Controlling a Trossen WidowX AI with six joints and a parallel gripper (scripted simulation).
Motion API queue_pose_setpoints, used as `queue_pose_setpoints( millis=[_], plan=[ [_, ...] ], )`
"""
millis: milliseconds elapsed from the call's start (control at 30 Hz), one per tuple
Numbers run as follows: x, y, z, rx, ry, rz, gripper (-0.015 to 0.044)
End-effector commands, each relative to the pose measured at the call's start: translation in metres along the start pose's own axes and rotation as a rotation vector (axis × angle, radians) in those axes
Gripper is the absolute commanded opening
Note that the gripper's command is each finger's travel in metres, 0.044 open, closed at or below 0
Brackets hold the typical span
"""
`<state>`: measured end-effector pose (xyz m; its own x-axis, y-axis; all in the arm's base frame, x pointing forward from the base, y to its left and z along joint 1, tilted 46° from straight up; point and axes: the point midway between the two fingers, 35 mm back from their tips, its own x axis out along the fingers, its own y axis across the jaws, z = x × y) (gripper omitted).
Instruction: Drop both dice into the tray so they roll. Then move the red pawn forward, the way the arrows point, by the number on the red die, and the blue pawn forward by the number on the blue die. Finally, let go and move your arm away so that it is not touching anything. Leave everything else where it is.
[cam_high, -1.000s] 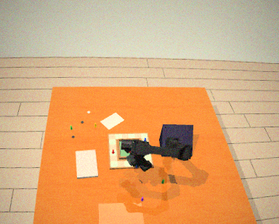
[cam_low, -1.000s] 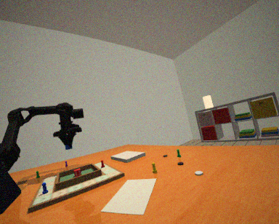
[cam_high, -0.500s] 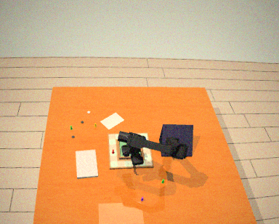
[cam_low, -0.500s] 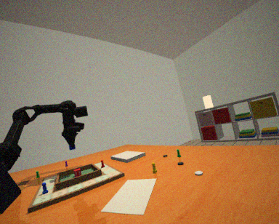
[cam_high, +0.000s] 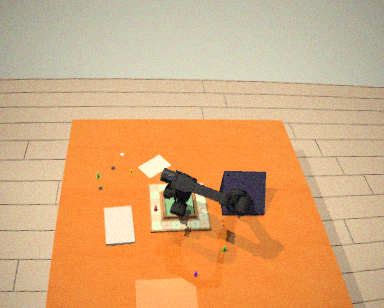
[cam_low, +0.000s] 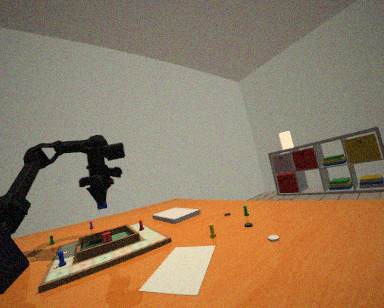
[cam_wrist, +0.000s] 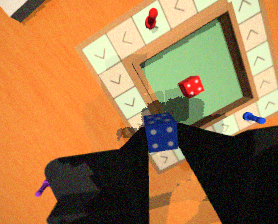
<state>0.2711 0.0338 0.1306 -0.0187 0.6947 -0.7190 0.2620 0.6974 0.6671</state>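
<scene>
My gripper (cam_low: 102, 202) (cam_wrist: 158, 129) is shut on the blue die (cam_low: 102, 206) (cam_wrist: 162, 135), holding it in the air above the board (cam_high: 155, 224) (cam_wrist: 116, 80). The red die (cam_low: 106, 237) (cam_wrist: 191, 86) rests in the wooden tray (cam_high: 180, 217) (cam_low: 110, 246) (cam_wrist: 175, 40); a face with four pips shows in the wrist view. The red pawn (cam_high: 156, 208) (cam_low: 141, 226) (cam_wrist: 151, 19) stands on a pale green square beside the tray. The blue pawn (cam_low: 61, 258) (cam_wrist: 254, 118) stands on the track on another side; my arm hides it in the top view.
A purple pawn (cam_high: 195, 274) (cam_wrist: 42, 188) and a green pawn (cam_high: 224, 249) stand off the board. A white slab (cam_high: 119, 225) (cam_low: 176, 215), a paper sheet (cam_high: 154, 166) (cam_low: 180, 270), a yellow pawn (cam_low: 212, 231), another green pawn (cam_low: 246, 211) and small discs lie around.
</scene>
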Motion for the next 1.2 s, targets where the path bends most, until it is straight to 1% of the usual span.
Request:
queue_pose_setpoints(
  millis=[0, 200, 967, 1167],
  plan=[
    [0.005, -0.020, 0.005, 0.168, 0.006, -0.004, 0.0000],
    [0.009, -0.043, 0.010, 0.373, 0.006, -0.005, 0.0000],
    [0.029, -0.101, 0.068, 1.151, 0.024, 0.007, 0.0000],
    [0.031, -0.105, 0.071, 1.201, 0.025, 0.008, 0.0000]
  ],
)
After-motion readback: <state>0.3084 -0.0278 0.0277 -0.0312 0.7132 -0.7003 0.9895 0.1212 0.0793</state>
